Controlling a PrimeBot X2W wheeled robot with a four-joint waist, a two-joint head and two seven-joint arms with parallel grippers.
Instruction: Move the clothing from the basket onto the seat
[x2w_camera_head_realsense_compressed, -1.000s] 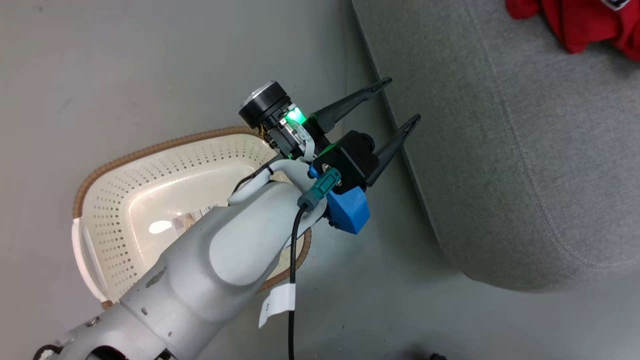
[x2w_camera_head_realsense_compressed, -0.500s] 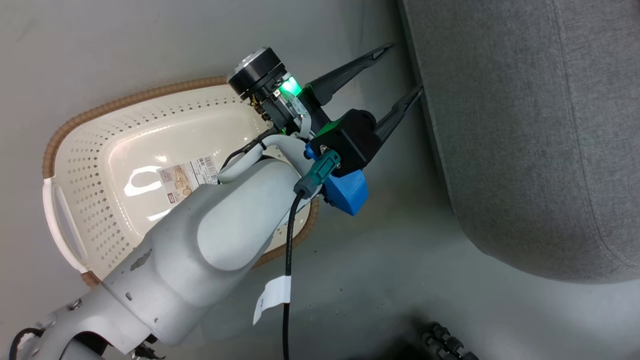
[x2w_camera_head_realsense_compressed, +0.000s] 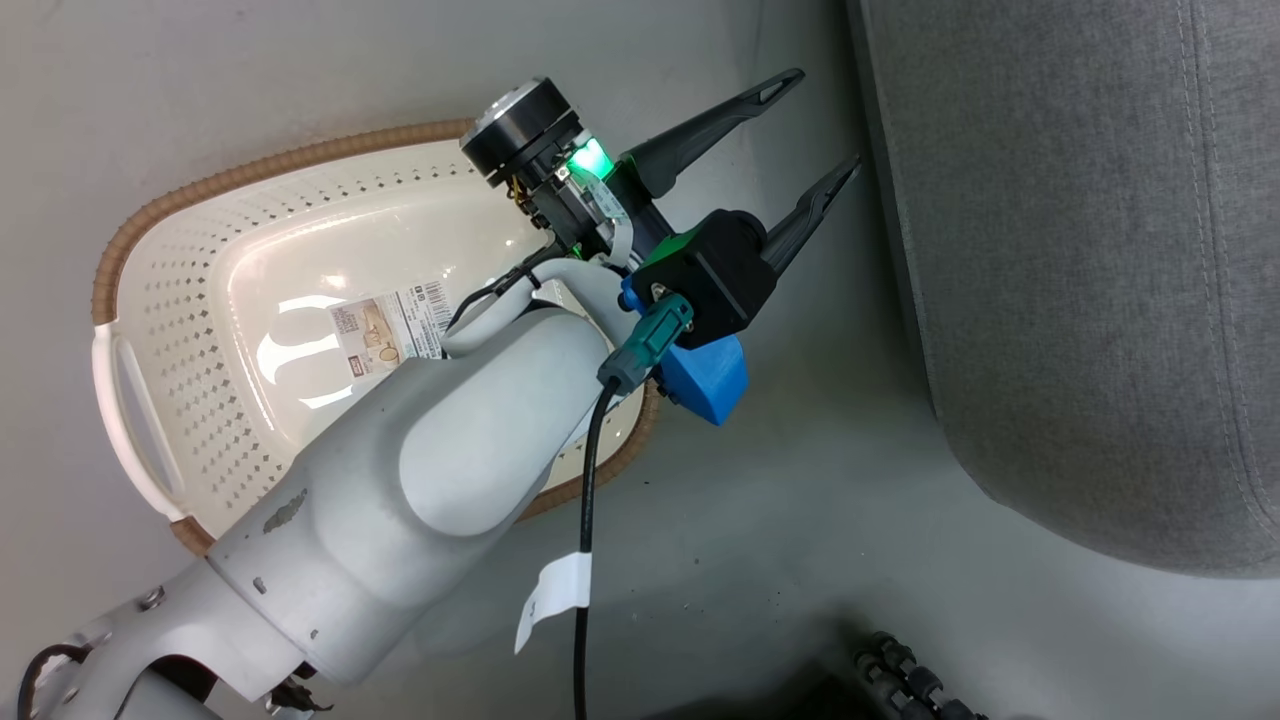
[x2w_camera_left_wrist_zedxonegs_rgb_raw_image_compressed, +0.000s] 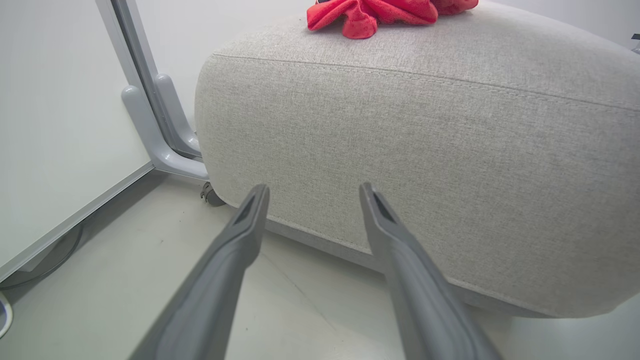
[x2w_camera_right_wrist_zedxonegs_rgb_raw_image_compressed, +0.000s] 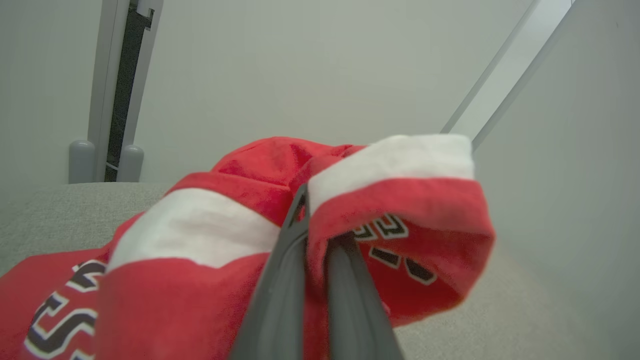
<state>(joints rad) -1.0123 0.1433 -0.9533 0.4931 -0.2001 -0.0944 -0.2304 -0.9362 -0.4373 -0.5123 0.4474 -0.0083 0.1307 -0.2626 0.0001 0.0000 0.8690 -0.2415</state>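
The left claw (x2w_camera_head_realsense_compressed: 825, 118) stands spread with nothing between its 2 fingers. The basket (x2w_camera_head_realsense_compressed: 200, 190) is behind it and the seat (x2w_camera_head_realsense_compressed: 1080, 250) just ahead. The right claw (x2w_camera_right_wrist_zedxonegs_rgb_raw_image_compressed: 316, 225) is pinched on a fold of the clothing (x2w_camera_right_wrist_zedxonegs_rgb_raw_image_compressed: 200, 280), which bunches around its tips above the seat. The forearm (x2w_camera_head_realsense_compressed: 450, 480) hides part of the basket, so a leftover piece may lie there. If the right claw withdraws without letting go, it would likely drag the clothing off the seat.
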